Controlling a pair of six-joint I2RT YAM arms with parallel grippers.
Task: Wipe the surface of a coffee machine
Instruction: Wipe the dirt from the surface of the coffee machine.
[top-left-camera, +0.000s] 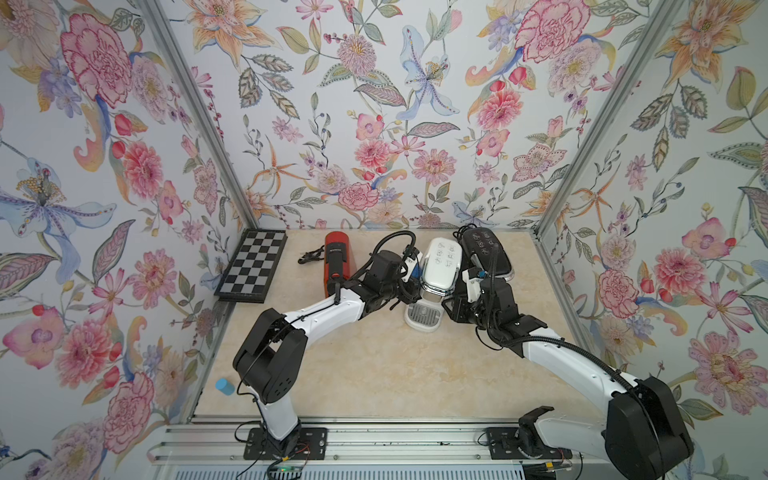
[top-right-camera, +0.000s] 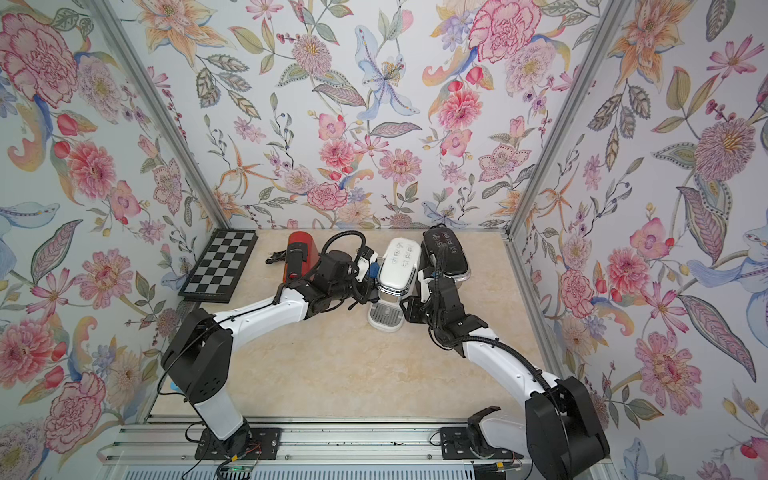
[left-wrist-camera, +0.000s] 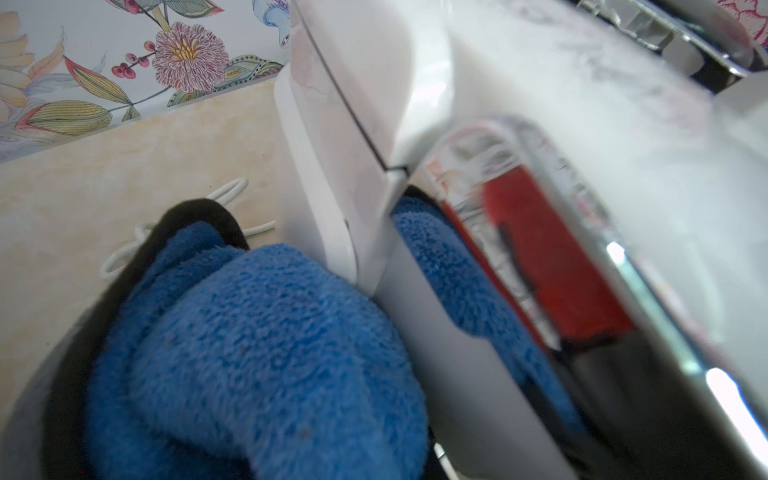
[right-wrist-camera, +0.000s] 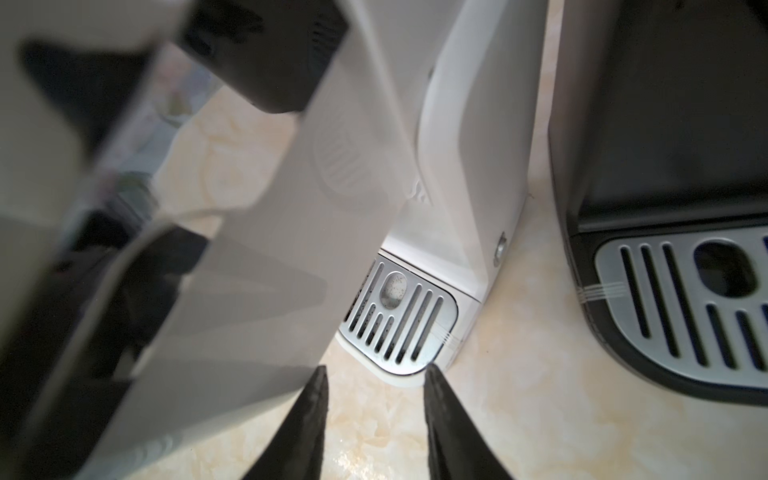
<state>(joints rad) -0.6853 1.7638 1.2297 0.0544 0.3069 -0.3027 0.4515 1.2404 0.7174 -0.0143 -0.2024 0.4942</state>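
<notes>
A white coffee machine (top-left-camera: 440, 266) (top-right-camera: 397, 266) stands at the back middle of the table, its drip tray (top-left-camera: 422, 316) (right-wrist-camera: 399, 320) facing front. My left gripper (top-left-camera: 409, 276) is shut on a blue cloth (left-wrist-camera: 266, 357) (top-left-camera: 415, 270), which is pressed against the machine's left side wall (left-wrist-camera: 345, 137). The cloth covers most of the fingers; one black finger (left-wrist-camera: 199, 214) shows behind it. My right gripper (right-wrist-camera: 376, 374) is open and empty, well above the table at the machine's front right corner, close to the drip tray.
A black coffee machine (top-left-camera: 486, 253) (right-wrist-camera: 665, 104) stands right next to the white one, and a red one (top-left-camera: 338, 262) to its left. A chessboard (top-left-camera: 252, 266) lies flat at the back left. A blue cylinder (top-left-camera: 225, 386) lies by the left wall. A white cable (left-wrist-camera: 232, 191) lies behind.
</notes>
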